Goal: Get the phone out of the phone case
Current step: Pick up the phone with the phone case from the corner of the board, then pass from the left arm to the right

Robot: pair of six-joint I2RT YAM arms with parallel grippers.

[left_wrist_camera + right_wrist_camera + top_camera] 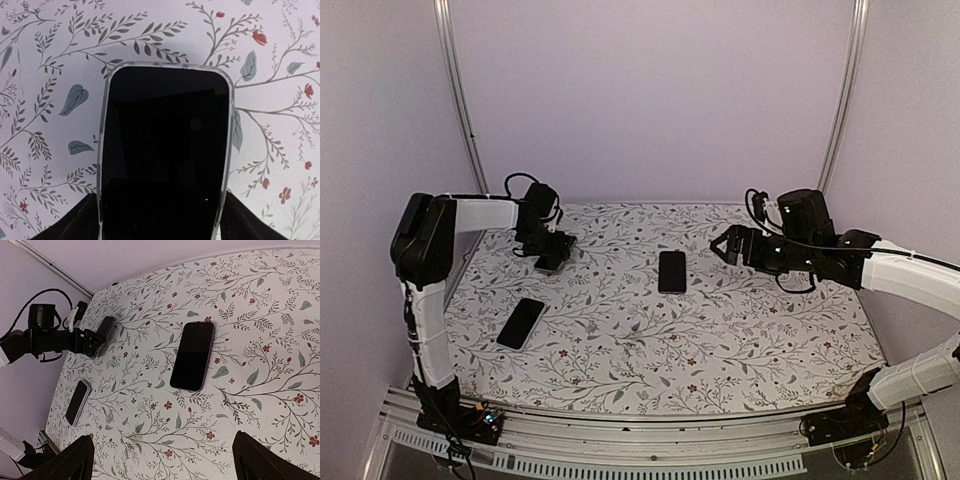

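Observation:
A black phone (165, 150) sits inside the clear phone case (170, 66), whose pale rim frames it. My left gripper (160, 200) is shut on it, with a dark finger pressed against each long side of the case. From above, this gripper (550, 250) is at the far left of the table with the cased phone (549, 265) under it. In the right wrist view the same cased phone (106, 329) looks tilted in the left gripper's fingers. My right gripper (720, 244) hovers open at the right, holding nothing, its fingers wide apart (164, 440).
A bare black phone (672, 271) (192, 356) lies mid-table ahead of the right gripper. Another black phone with a pale rim (521, 323) (78, 401) lies near the left arm. The floral tablecloth (720, 340) covers the table, and walls close in the back and both sides.

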